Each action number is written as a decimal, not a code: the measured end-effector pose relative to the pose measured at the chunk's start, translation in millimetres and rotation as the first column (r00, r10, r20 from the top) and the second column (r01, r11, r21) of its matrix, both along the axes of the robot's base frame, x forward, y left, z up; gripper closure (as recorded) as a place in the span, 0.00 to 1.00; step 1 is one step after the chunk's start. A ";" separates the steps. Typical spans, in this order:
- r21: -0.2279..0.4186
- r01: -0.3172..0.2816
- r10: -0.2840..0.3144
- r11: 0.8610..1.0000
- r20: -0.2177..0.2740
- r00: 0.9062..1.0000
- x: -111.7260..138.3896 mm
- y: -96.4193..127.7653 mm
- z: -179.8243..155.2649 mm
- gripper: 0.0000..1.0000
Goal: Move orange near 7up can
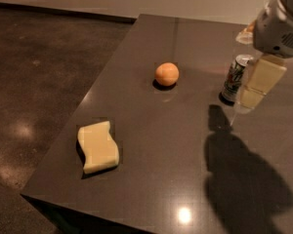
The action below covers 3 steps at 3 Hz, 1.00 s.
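The orange [166, 74] is small and round and sits on the dark table [151, 145], left of centre towards the back. The 7up can [233, 78], with a silver top and green-and-white side, stands upright about a can's height to the right of the orange. My gripper [250, 97], pale cream, hangs from the grey-white arm [281, 26] at the right edge. It is just right of the can, partly overlapping it in view, and holds nothing that I can see.
A pale yellow wavy-edged sponge [98, 147] lies near the table's front left corner. The table's left edge drops to a dark speckled floor [34, 82]. The arm's shadow [244, 179] falls on the front right of the table.
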State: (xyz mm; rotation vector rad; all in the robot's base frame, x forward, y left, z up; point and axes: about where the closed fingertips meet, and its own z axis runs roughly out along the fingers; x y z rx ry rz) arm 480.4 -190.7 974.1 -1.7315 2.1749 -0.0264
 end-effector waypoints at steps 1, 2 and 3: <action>0.012 -0.021 0.021 1.000 0.003 1.000 19.6 10.9 -2.0 0.00; 0.007 -0.035 0.035 0.999 -0.012 0.999 56.2 22.4 -12.9 0.00; 0.011 -0.045 0.045 0.999 -0.043 0.998 100.5 38.8 -33.9 0.00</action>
